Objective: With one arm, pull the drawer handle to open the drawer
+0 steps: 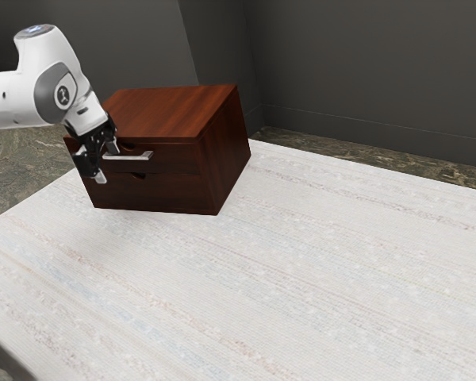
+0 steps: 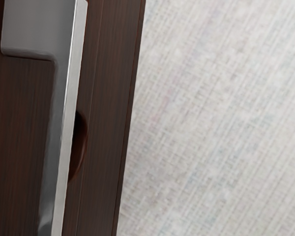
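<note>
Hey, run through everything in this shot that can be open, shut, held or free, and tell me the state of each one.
gripper: open, jaws apart above and below the handle's end.
handle: between the jaws, not clamped.
drawer: looks shut; I can make out no pulled-out gap.
cabinet: upright, resting flat on the table.

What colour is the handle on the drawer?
Silvery grey, like shiny metal. The drawer handle shows best in the wrist view.
</note>
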Robot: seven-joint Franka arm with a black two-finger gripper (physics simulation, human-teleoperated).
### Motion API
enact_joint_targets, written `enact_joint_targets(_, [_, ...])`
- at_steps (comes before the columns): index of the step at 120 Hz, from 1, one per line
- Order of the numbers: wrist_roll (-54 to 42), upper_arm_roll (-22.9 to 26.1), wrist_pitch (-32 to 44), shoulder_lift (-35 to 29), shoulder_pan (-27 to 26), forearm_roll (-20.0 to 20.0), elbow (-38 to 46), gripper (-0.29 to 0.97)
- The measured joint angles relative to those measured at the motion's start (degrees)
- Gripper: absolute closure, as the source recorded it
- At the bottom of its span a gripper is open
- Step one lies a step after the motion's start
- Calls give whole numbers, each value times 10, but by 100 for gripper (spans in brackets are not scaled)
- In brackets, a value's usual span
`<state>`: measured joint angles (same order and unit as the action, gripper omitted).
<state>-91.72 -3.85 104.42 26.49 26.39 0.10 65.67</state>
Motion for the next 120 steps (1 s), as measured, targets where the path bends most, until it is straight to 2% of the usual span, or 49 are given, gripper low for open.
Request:
enact_joint_targets(79, [10,2,-6,-5,-5,-4,1,56])
enact_joint_targets(97, [11,2,-12,-6,-6,-7,1,65])
enact_joint_targets(120, [13,1,-19,-19,-5,-12,14,66])
